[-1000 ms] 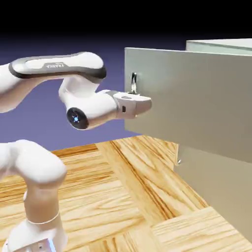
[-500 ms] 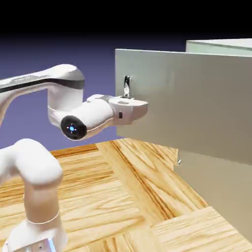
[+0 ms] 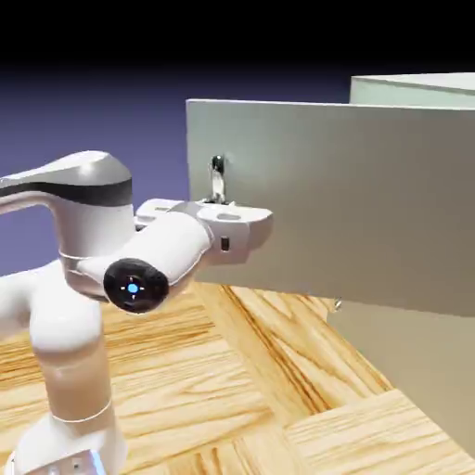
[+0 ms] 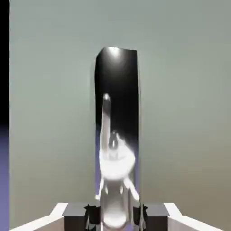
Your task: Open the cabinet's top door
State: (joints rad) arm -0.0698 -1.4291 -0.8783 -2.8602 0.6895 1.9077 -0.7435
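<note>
The cabinet [image 3: 408, 93] stands at the exterior view's right. Its top door [image 3: 353, 204], a pale grey-green panel, has swung out to the left, well clear of the cabinet's front. A small silver bar handle [image 3: 217, 176] stands upright near the door's free edge. My gripper [image 3: 223, 206] is shut on the lower part of that handle. In the hand view the shiny handle [image 4: 116, 135] rises large between my fingertips [image 4: 88, 215], with the door panel [image 4: 185, 113] filling the picture behind it.
The lower panel [image 3: 417, 371] sits below the open door, with its own small handle [image 3: 338, 304] at its left edge. A wooden floor [image 3: 241, 390] spreads under the arm. My white arm's elbow [image 3: 83, 241] bends at the exterior view's left.
The top door has swung further out to the left, its free edge travelling with my gripper. The arm has drawn back and lowered, staying shut on the handle.
</note>
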